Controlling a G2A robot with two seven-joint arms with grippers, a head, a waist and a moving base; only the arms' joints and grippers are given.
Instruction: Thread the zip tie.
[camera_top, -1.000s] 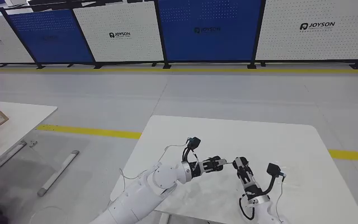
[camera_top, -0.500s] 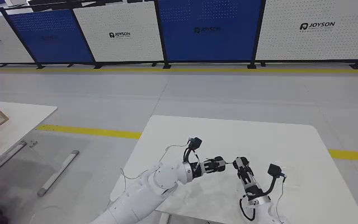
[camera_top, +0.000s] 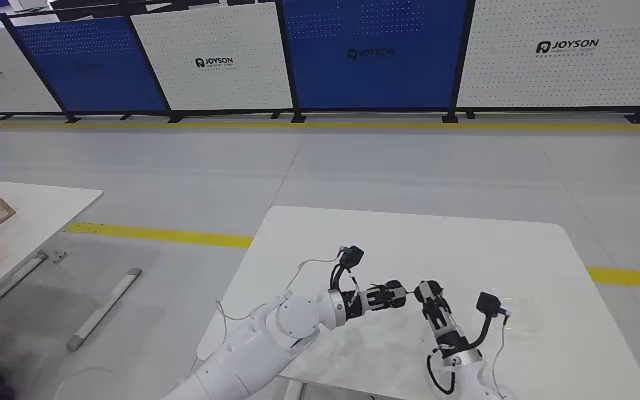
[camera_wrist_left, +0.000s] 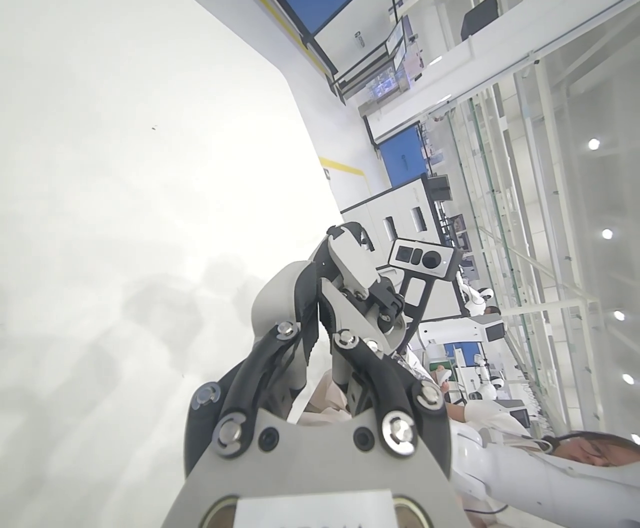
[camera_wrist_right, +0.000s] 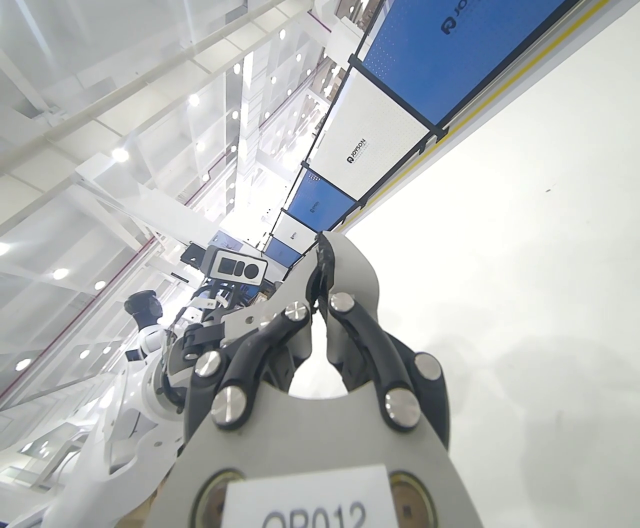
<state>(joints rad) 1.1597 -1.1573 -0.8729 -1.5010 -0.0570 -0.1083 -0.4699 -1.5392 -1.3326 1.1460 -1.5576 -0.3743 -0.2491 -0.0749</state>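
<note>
My grey-fingered, black-padded left gripper (camera_top: 392, 293) and its twin, the right gripper (camera_top: 428, 291), sit nearly tip to tip over the white table (camera_top: 480, 240), near its edge on the robot's side. Both have their fingers pressed together. I cannot make out the thin zip tie, though I judge it pinched at those tips. My worry: a slight misalignment would send the tail past the head's slot or buckle it, and a weak pinch would let it swivel or drop

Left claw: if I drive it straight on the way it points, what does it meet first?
Most likely the right claw: the left claw points straight at it, and the left wrist view shows it right ahead. The gap looks small, though depth is unclear.
</note>
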